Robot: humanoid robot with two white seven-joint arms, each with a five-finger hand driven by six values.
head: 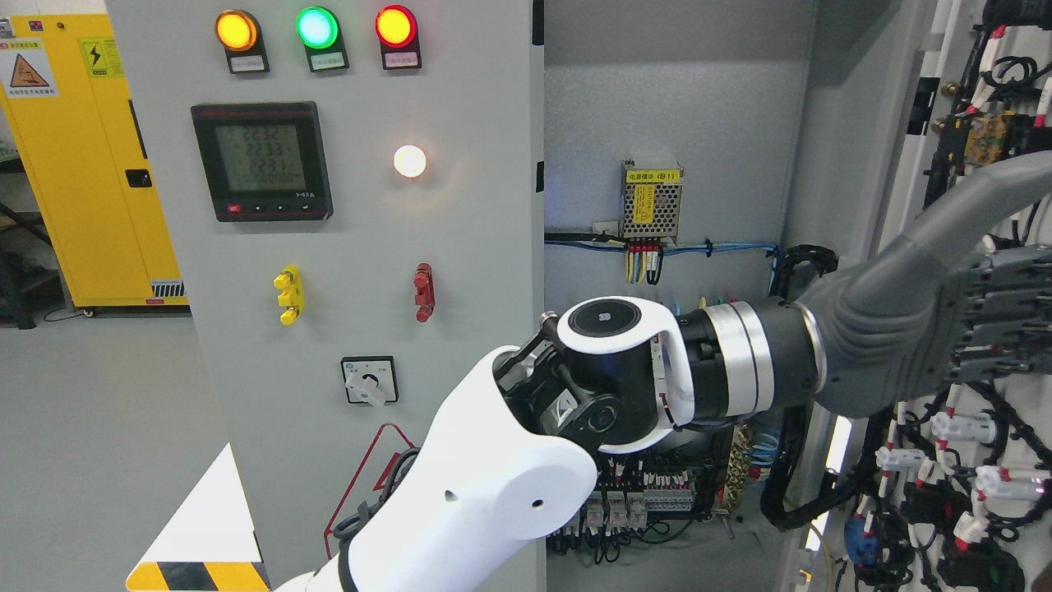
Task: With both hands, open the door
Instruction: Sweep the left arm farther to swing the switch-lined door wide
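Well, my left arm (493, 485), white-shelled, comes up from the lower left and reaches right across the open mouth of the tall grey metal electrical cabinet (699, 123). Its black and silver wrist leads into my grey left hand (920, 329), which lies against the inner side of the cabinet's right-hand door (892, 123). That door is swung open, its pale edge and the black wiring looms with white connectors on its inside facing me at the far right. The hand's dark segmented digits run off toward the picture's right edge among those cables, and I cannot tell whether they are spread, curled or gripping anything. (A curved grey piece rises from the hand to the right edge; what it belongs to is unclear to me.)

To the left, the cabinet's grey left-hand door panel (477, 247) is shut. It carries three round lit lamps in a row, orange (237, 30), green (317, 27) and red (395, 25), a black digital meter (261, 160) and a white glowing lamp (409, 161). Inside, on the back wall, sits a perforated metal power supply with a yellow label (652, 200).
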